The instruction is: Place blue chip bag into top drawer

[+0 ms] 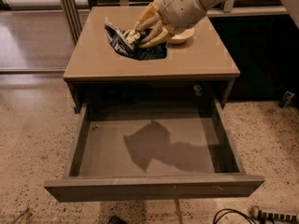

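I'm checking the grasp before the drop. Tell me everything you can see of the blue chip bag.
The blue chip bag is small, crinkled dark blue foil with white lettering and a white edge. It is held in the air over the middle of the tan cabinet top, left corner sticking up, outside the open top drawer. The gripper, well above the tabletop, is shut on its right end.
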`<state>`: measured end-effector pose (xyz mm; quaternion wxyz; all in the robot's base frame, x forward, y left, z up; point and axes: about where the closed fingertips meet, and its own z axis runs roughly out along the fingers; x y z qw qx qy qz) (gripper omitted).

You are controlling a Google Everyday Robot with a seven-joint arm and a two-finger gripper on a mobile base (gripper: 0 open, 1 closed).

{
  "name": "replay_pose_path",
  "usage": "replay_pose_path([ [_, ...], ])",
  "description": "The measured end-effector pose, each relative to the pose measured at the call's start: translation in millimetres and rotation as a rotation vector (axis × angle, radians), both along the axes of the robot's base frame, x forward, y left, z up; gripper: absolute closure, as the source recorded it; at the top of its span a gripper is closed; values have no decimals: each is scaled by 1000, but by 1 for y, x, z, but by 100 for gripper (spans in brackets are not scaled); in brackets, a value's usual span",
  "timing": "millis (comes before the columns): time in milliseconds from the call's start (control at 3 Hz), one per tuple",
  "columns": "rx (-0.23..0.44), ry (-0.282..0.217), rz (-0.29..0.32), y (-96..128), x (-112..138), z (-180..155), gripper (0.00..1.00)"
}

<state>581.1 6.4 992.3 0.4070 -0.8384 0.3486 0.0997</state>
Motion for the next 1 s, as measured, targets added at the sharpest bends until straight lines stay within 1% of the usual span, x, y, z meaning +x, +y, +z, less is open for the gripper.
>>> replay_pose_path([
  [333, 37, 25, 39, 14, -1, -10, 100],
  [667, 126, 60, 42, 26, -30, -27, 100],
  [1000, 159, 108, 23, 32, -54, -56, 100],
])
